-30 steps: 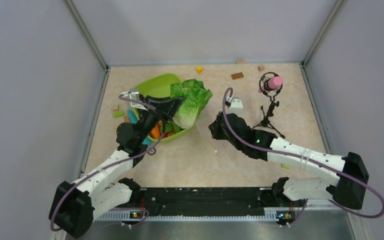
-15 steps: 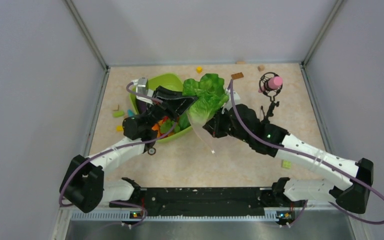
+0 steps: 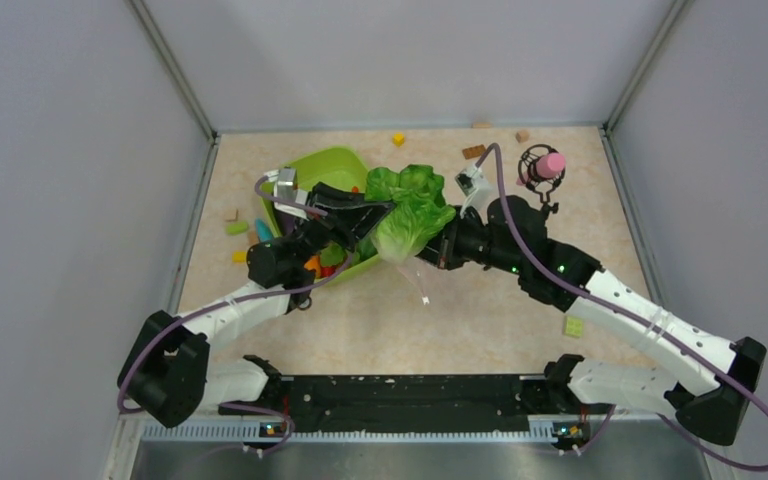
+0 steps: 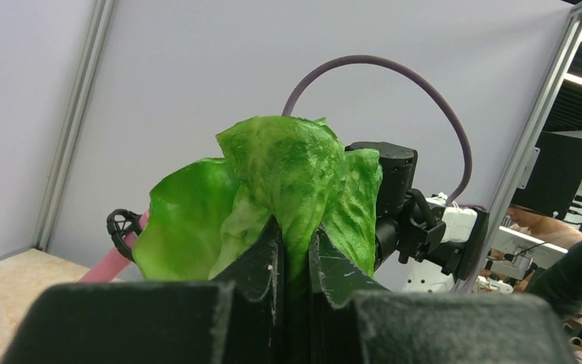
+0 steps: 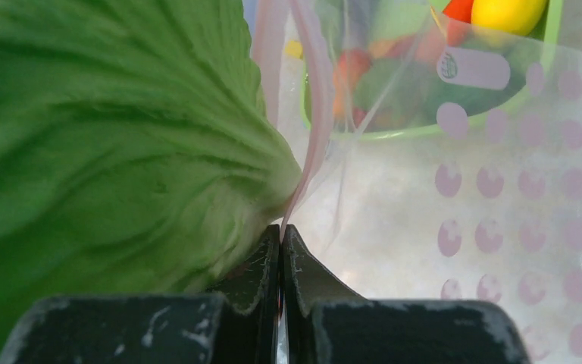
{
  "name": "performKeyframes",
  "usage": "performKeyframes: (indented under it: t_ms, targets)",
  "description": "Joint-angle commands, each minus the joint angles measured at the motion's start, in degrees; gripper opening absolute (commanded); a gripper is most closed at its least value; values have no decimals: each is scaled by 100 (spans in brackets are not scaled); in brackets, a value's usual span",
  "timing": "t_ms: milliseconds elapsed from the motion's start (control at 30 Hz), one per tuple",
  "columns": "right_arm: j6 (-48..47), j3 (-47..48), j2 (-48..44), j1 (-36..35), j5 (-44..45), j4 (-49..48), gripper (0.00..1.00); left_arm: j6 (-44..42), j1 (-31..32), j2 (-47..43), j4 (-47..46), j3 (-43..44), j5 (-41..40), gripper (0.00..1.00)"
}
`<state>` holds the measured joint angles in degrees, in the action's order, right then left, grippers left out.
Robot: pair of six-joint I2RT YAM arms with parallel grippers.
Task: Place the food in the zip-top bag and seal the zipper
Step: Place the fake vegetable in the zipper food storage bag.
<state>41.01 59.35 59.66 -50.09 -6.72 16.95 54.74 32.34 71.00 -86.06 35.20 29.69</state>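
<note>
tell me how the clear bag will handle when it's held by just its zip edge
Probably floppy: the bag is thin clear film hanging from the zipper pinched in the right gripper, so its mouth likely sags shut. Likely very light, so the cabbage pressing beside it could shove it aside. The smooth film might slip from so narrow a pinch.

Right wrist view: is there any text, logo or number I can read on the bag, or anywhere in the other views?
No text reads clearly in any view.
Zip-top bag: a pale oblong patch carries a small round emblem, too blurred to read.
Its pinkish dots are a pattern, not characters.
Top and left wrist views: no labels or numbers visible.
</note>
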Motion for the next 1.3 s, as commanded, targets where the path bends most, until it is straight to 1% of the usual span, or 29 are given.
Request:
performKeyframes:
  t_ms: [0, 133, 300, 367, 433, 567, 667, 733, 833, 900, 1000, 1067, 1167, 1267]
  targets:
    - [118, 211, 101, 17, -462, -221, 0, -140, 45, -79, -666, 192, -129, 0]
    - [240, 64, 99, 12, -736, -442, 0, -384, 72, -184, -664, 121, -387, 0]
    - [762, -146, 104, 15, -1174, -918, 0, -762, 71, -35, -665, 56, -853, 0]
    - [1033, -232, 105, 17, -1311, -1207, 0, -709, 75, 62, -666, 18, -1045, 0]
    - [1216, -254, 103, 24, -1297, -1259, 0, -609, 80, 141, -662, 8, -1229, 0]
    - [1376, -307, -45, 22, -950, -1145, 0, -753, 124, 77, -666, -77, -1522, 0]
    - [1537, -447, -214, 40, -732, -1300, 0, -991, 233, -40, -665, -228, -1916, 0]
    - [1600, -492, -277, 51, -708, -1411, 0, -1117, 268, -19, -666, -277, -1889, 0]
    - [1611, -451, -309, 70, -601, -1436, 0, -1223, 286, 51, -663, -314, -1495, 0]
    - [1553, -409, -345, 103, -398, -1362, 0, -1211, 283, 12, -666, -408, -1368, 0]
    - [1350, -304, -417, 168, 57, -1063, 0, -1071, 283, -194, -662, -679, -1464, 0]
    - [1155, -249, -479, 178, 510, -851, 0, -946, 285, -365, -666, -857, -1508, 0]
    - [804, -193, -556, 182, 1210, -660, 0, -752, 282, -524, -635, -1012, -1466, 0]
    - [268, -100, -591, 191, 1533, -625, 0, -648, 289, -522, -632, -1038, -1238, 0]
